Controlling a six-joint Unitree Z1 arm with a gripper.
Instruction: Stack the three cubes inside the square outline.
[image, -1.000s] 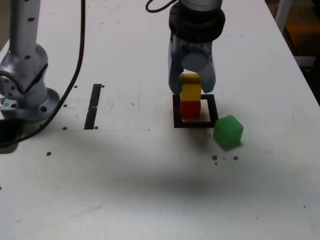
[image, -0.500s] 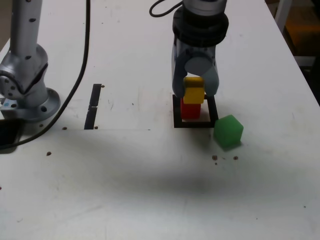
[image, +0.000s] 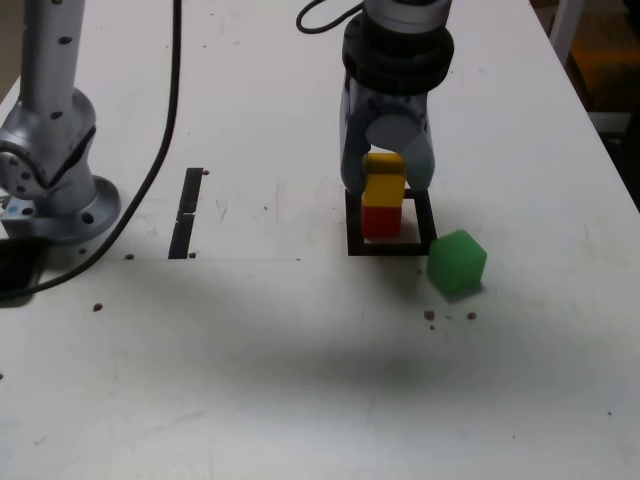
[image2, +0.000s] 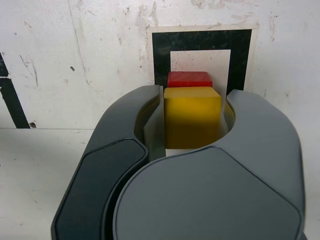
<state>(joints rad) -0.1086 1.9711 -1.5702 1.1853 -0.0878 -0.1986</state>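
Yellow cube (image: 383, 181) atop red cube (image: 379, 219); no writing.

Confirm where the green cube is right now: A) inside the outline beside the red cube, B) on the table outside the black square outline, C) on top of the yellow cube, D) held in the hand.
B: the green cube sits on the table just outside the square outline, off its corner nearer the exterior view's right.

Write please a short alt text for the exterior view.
A yellow cube sits on a red cube inside a black square outline, between the gripper jaws. A green cube lies outside the outline.
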